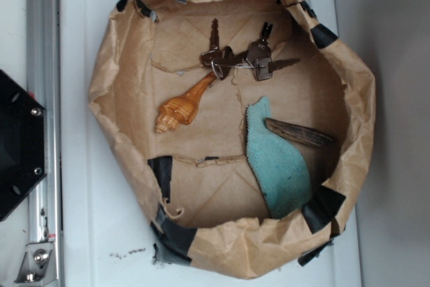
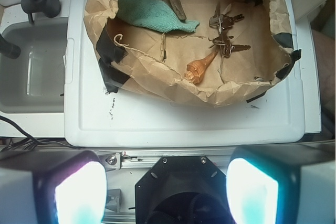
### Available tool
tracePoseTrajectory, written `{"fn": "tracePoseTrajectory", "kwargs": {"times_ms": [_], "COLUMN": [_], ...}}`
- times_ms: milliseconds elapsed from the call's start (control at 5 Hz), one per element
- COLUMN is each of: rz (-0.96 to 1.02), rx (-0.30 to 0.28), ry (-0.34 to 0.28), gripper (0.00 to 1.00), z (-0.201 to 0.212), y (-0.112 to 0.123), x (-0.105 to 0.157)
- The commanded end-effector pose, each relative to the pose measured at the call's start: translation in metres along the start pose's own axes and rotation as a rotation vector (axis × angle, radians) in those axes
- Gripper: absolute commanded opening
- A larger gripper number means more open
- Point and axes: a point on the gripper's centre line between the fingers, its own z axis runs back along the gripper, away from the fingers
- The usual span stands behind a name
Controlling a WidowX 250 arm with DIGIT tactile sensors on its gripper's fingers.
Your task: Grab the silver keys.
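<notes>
The silver keys (image 1: 245,58) lie on a ring with blades splayed, on the floor of a brown paper bag tray (image 1: 114,78), near its far edge. In the wrist view the silver keys (image 2: 223,32) sit at the upper right of the paper tray (image 2: 157,85). My gripper (image 2: 167,192) hangs well back from the tray, over the robot's black base, open, with nothing between its glowing pads (image 2: 80,192). The gripper does not show in the exterior view.
Inside the tray lie an orange spiral seashell (image 1: 181,105), a teal cloth (image 1: 275,159) and a dark brown sliver of wood (image 1: 299,132). The tray rests on a white board (image 1: 87,233). The black robot base (image 1: 17,146) and a metal rail (image 1: 44,45) are at the left.
</notes>
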Motion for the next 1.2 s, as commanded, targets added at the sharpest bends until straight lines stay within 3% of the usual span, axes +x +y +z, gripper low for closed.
{"fn": "tracePoseTrajectory", "kwargs": {"times_ms": [0, 200, 400, 1000], "rz": [0.0, -0.06, -0.147, -0.147], "rx": [0.0, 0.017, 0.045, 0.045], "ry": [0.0, -0.11, -0.149, -0.149], "gripper": [1.0, 1.0, 1.0, 1.0], "z": [0.0, -0.019, -0.04, -0.04], "y": [0.0, 0.008, 0.031, 0.031], "x": [0.0, 0.014, 0.035, 0.035]}}
